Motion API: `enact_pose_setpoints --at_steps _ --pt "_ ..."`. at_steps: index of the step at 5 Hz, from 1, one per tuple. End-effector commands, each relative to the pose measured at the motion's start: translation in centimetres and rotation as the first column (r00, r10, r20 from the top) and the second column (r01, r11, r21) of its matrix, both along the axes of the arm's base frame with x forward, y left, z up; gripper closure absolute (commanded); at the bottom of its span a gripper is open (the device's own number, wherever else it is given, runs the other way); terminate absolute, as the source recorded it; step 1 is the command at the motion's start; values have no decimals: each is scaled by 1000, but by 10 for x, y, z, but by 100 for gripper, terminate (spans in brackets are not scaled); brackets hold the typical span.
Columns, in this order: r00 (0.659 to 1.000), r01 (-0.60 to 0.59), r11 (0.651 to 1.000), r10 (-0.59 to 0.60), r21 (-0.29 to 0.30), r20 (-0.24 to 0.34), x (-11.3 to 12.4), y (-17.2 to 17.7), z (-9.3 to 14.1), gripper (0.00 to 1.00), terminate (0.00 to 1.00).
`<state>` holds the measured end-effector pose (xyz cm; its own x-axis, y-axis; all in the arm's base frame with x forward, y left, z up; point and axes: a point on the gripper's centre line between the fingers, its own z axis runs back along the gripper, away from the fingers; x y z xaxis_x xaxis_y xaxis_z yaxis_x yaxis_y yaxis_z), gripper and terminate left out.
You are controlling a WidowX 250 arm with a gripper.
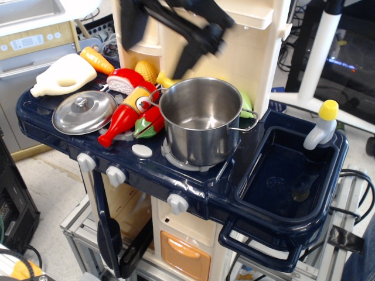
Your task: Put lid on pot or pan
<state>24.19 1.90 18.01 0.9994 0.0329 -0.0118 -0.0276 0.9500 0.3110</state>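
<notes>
lid lying left of the open pot, gripper blurred high above the stove
the gripper [161,36] is a dark, motion-blurred shape at the top of the frame, above and behind the toy food, with its two fingers [188,55] spread apart and nothing between them. the lid [84,111] rests knob-up on the left burner of the dark blue toy stove [199,193], touching the red ketchup bottle [124,117] at its right edge. the pot [200,120] stands upright and uncovered on the right burner, empty inside. behind the lid lie a white jug [64,75] and a carrot [96,60]. to the right is the sink basin [287,202], with a yellow-topped faucet [320,126] at its far corner
</notes>
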Motion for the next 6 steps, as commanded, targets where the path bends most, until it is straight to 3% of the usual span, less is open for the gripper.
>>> enact_pose_setpoints --at_steps 1,3,6 --pt "986 98 995 -99 14 131 16 80 -29 0 0" --pt "966 185 982 -175 -41 189 31 123 -78 0 0" --pt "963 211 966 -180 -148 198 49 148 -115 0 0"
